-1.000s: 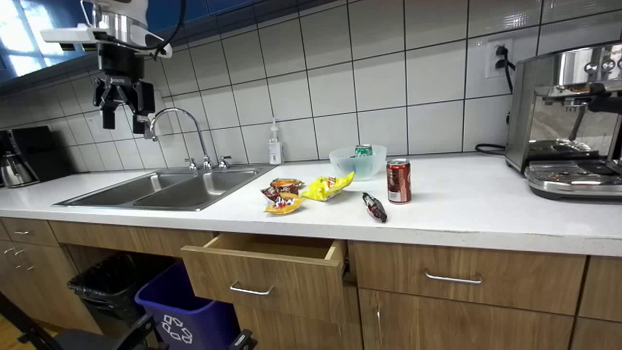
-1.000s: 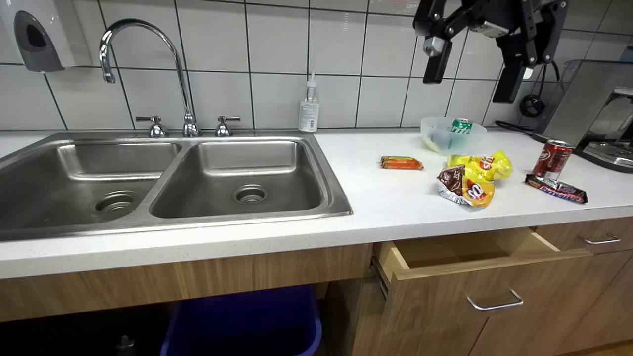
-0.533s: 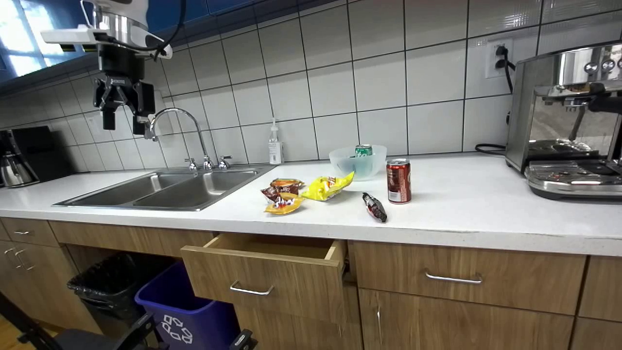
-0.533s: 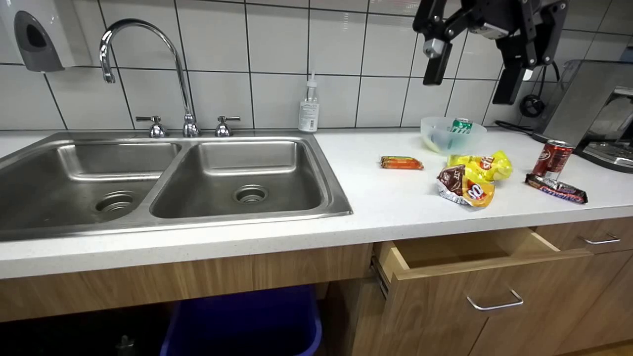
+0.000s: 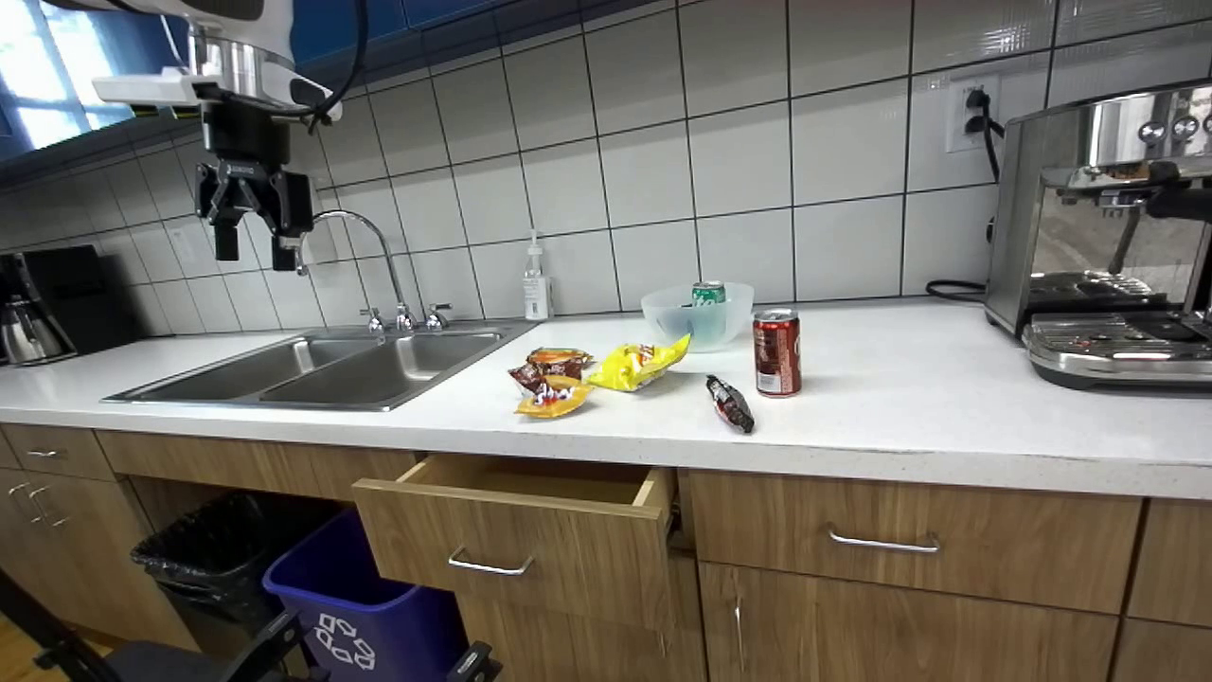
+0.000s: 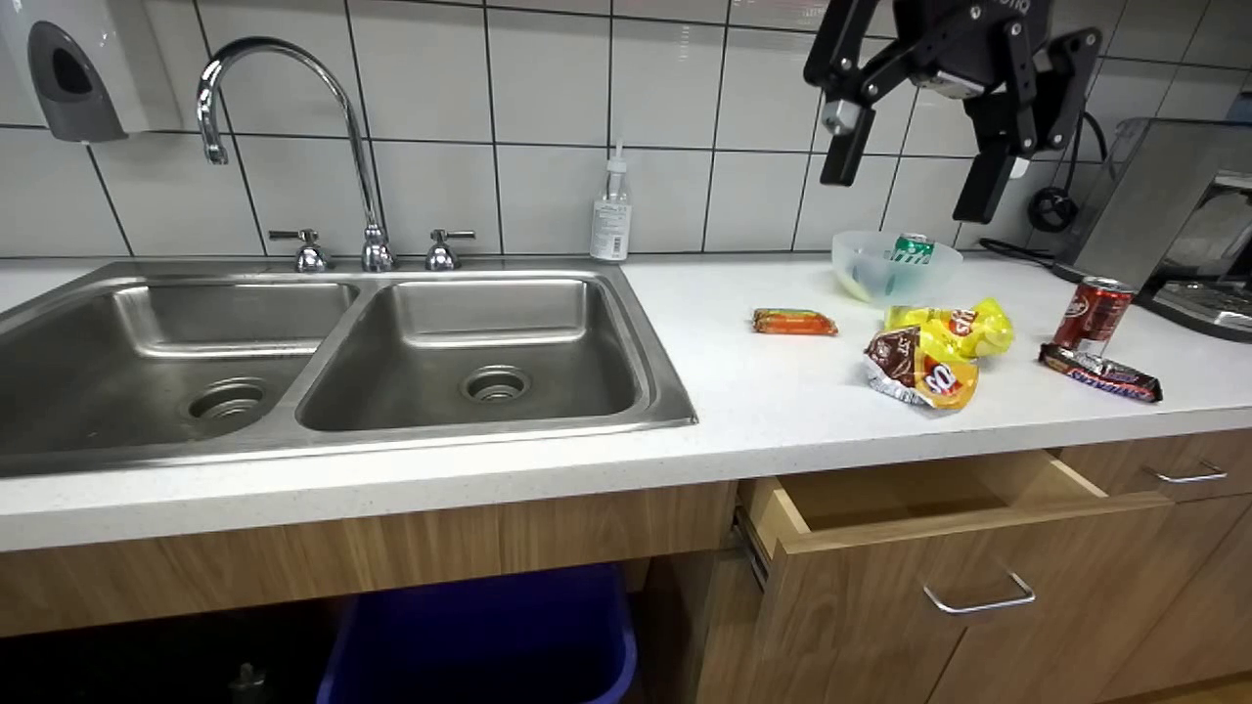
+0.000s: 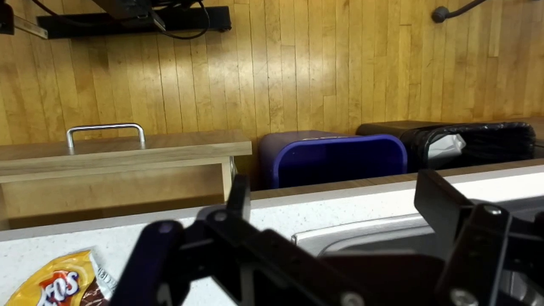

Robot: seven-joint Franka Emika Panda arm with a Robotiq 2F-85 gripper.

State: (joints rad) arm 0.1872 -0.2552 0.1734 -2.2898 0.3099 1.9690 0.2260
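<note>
I hover the gripper [image 6: 910, 193] high above the tabletop [image 6: 724, 357], its jaws released and spread wide with nothing between them. Below, the wrist view shows the corner of the sink [image 7: 316, 240] at five o'clock and the brown-and-orange snack bag [image 7: 63, 282], partly cropped, at eight. That bag looks like the loose thing nearest me; I touch neither.

To hover well, I judge I should move slowly, keep the wrist level, and read my height from both exterior views, since the downward picture gives poor depth. The bag's crinkled wrapper probably gives and slides easily, so any contact wants a light touch.

Beyond it, in an exterior view, the yellow snack bag [image 6: 968, 328] sits between one and two o'clock of it, so close that I cannot tell whether they touch. The dark candy bar [image 6: 1100, 374] lies at three o'clock, the red can [image 6: 1095, 311] upright at two. The faucet [image 6: 368, 191] stands at nine o'clock from my gripper, well apart; I'd leave it that room. Farther down, the wrist view puts the pulled-out drawer [image 7: 187, 148] at nine o'clock and the blue bin [image 7: 278, 146] just right of centre.
</note>
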